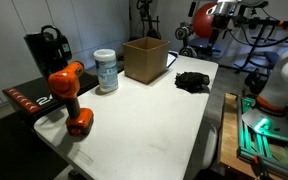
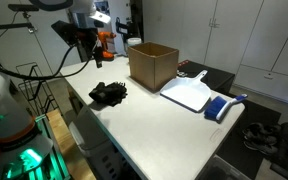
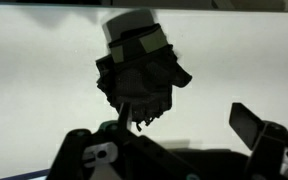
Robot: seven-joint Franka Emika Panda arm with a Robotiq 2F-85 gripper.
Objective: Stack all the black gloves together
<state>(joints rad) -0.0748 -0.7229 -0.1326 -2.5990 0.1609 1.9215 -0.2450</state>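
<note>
A pile of black gloves [image 1: 191,80] lies on the white table [image 1: 144,120] near its edge, next to a cardboard box; it also shows in the other exterior view [image 2: 109,93]. In the wrist view the pile [image 3: 139,72] lies below and ahead of my gripper [image 3: 184,125], with a grey-banded cuff on top. The gripper's two fingers are spread wide with nothing between them. In an exterior view the gripper [image 2: 84,38] hangs well above the table, apart from the gloves. I cannot tell how many gloves are in the pile.
An open cardboard box [image 1: 144,58] stands beside the gloves. An orange drill [image 1: 69,95], a wipes tub [image 1: 106,70] and a black machine [image 1: 44,45] sit at one end. A white dustpan [image 2: 189,95] and a blue item [image 2: 219,108] lie past the box.
</note>
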